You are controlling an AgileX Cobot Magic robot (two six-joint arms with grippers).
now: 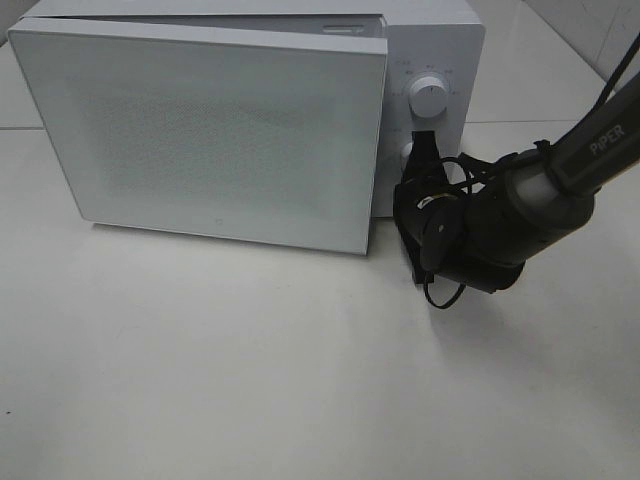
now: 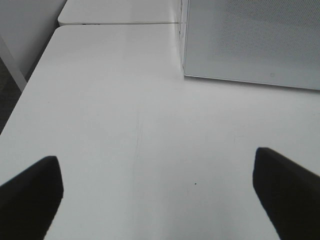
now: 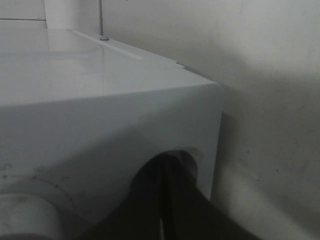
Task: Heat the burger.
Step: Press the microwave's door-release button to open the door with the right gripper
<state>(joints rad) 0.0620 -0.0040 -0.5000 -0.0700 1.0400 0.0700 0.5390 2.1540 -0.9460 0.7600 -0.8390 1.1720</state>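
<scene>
— By the lower knob (image 1: 408, 153) of the microwave (image 1: 220, 130), we had our right fingers (image 1: 424, 148) closed tight, gripping nothing.
— And the burger?
— We couldn't see it; inside, we guessed. Our left fingers (image 2: 32, 195) stood wide over the bench (image 2: 150, 125), empty. Setting the timer seemed in hand; next we needed purchase on that knob.

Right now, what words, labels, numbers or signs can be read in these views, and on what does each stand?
"PIPER": on the right arm.
Marks around the upper knob of the microwave: too small to read.
Tiny mark low on the door: too small to read.
Wrist views: no readable text.
</scene>
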